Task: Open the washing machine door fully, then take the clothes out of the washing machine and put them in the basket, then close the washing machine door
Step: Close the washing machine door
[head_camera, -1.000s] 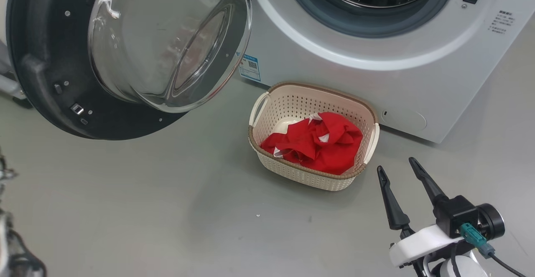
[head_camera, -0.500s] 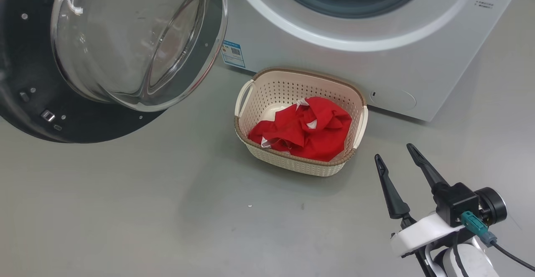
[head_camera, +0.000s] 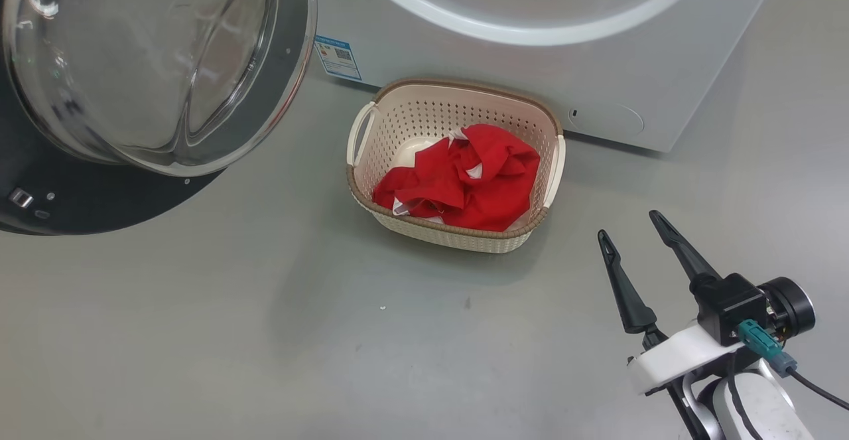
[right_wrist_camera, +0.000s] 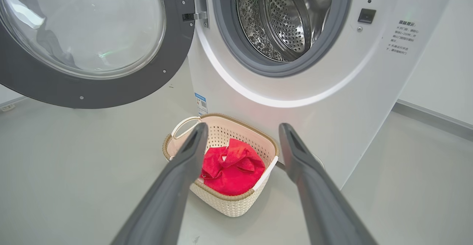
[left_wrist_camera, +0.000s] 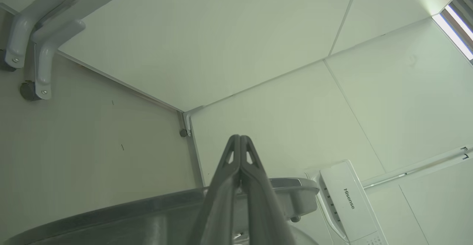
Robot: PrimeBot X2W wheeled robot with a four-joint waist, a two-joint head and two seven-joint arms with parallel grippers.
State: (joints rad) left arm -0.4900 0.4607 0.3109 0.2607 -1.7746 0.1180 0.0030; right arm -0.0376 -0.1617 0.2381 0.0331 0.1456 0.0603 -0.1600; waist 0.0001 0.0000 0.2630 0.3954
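1. Surface and room: a smooth grey floor (head_camera: 265, 334) carries the white front-loading washing machine (right_wrist_camera: 332, 101), which stands ahead of the right gripper (head_camera: 627, 223). In the right wrist view a pale wall with a grey skirting strip lies to that gripper's right
2. Washing machine door (right_wrist_camera: 111, 86): swung wide on its hinges, ahead and to the left of the right gripper. Its dark rim frames a bulging clear glass bowl. The perforated steel drum (right_wrist_camera: 284, 23) stands exposed inside the grey rubber ring
3. Basket (head_camera: 457, 85): on the floor just beside the machine's front, near the blue sticker (head_camera: 337, 57). It is ahead and left of the right gripper and apart from it
4. Clothes (head_camera: 464, 178): crumpled red fabric with white trim, lying inside the basket
5. Right arm: low over the floor, with a white wrist housing and a teal connector with a black cable. The two dark fingers point towards the machine and are spread apart with nothing between them
6. Left gripper (left_wrist_camera: 239, 138): aimed about level at white panels meeting in a corner. Its fingers are pressed together tip to tip, gripping nothing. Grey brackets (left_wrist_camera: 33, 41) sit far up-left of the tips, and a white unit lettered Hisense (left_wrist_camera: 347, 200) is low to their right
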